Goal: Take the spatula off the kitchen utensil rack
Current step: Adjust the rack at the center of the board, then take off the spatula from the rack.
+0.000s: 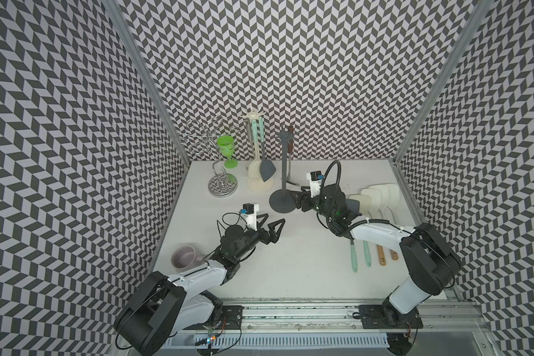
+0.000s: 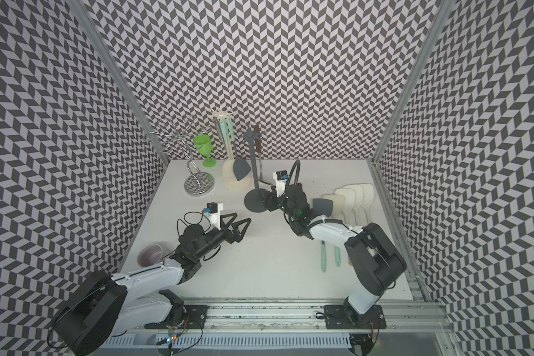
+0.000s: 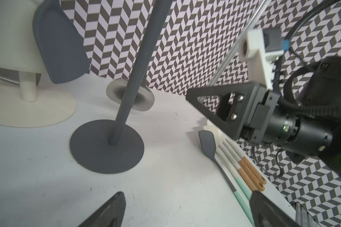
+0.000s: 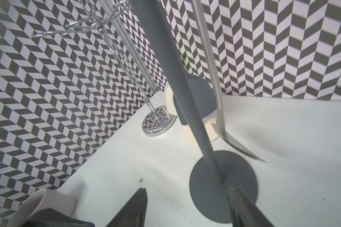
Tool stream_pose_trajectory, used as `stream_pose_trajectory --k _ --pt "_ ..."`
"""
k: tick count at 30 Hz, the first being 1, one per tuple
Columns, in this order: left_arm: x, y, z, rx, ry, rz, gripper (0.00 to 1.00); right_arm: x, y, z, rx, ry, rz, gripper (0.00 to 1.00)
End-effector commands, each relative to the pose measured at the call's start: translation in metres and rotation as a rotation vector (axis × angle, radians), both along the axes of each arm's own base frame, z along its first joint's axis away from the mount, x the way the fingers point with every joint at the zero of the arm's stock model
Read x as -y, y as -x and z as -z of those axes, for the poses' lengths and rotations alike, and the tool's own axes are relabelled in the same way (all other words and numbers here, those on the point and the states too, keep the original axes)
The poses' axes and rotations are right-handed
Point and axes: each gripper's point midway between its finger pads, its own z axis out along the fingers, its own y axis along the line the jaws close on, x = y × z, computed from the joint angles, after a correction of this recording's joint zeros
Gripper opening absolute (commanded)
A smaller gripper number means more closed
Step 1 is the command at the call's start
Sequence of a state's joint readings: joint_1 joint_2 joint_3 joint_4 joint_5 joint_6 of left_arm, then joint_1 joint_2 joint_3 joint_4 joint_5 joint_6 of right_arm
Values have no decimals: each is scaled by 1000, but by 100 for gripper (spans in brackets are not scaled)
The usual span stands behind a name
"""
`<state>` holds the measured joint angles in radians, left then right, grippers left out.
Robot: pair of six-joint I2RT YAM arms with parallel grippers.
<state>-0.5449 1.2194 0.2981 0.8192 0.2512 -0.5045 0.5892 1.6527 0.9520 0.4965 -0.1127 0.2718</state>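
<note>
Right wrist view, looking past the right gripper (image 4: 187,188): jaws apart though not at full spread, gripping nothing, poised low over the rim of the round foot of the dark grey plastic utensil rack (image 1: 283,168). Just beside the rack's pole, hanging from the star-shaped top: the long metal spatula with a dark brown handle (image 1: 290,138). Blade low near the white tabletop (image 1: 290,271), contact impossible to tell, smeared with blur in both wrist views, so probably swinging. Not yet off its hook, judging by both top views. Left gripper (image 1: 275,217): spread fully wide, empty, hovering over bare table nearer the front, well apart from the rack.

Likely trouble from here:
- Closing on the pole or the foot rather than the thin shaft, with all three close together.
- Snatching at a swaying shaft and missing, or merely knocking it.
- Pulling sideways instead of lifting clear of the hook, dragging or toppling a slim rack on a small foot.

Just beside and further back, a cream plastic rack (image 1: 259,185) carrying three more utensils, easily bumped by a tipping grey rack. Under the right forearm, a row of cream and grey utensils (image 1: 379,197) lying flat, at risk of scattering from a low swing back.
</note>
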Motion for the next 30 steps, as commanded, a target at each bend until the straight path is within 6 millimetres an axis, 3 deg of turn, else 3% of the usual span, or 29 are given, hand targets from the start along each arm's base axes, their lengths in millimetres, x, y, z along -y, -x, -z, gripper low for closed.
stream_pose_trajectory --k 1,9,19,27,30 --pt "16 -4 -7 15 -17 57 100 5 -18 -30 106 10 5 67" --pt "26 -13 10 -38 -66 85 100 -9 -54 -56 226 -27 -46 63" --pt "27 -14 9 -32 -71 87 100 -25 -103 -50 240 -17 -51 50" --pt "24 -13 6 -17 -72 75 100 -29 -119 -57 342 22 -32 39" --pt "23 -13 4 -12 -72 72 100 -29 -121 -61 365 42 -24 26"
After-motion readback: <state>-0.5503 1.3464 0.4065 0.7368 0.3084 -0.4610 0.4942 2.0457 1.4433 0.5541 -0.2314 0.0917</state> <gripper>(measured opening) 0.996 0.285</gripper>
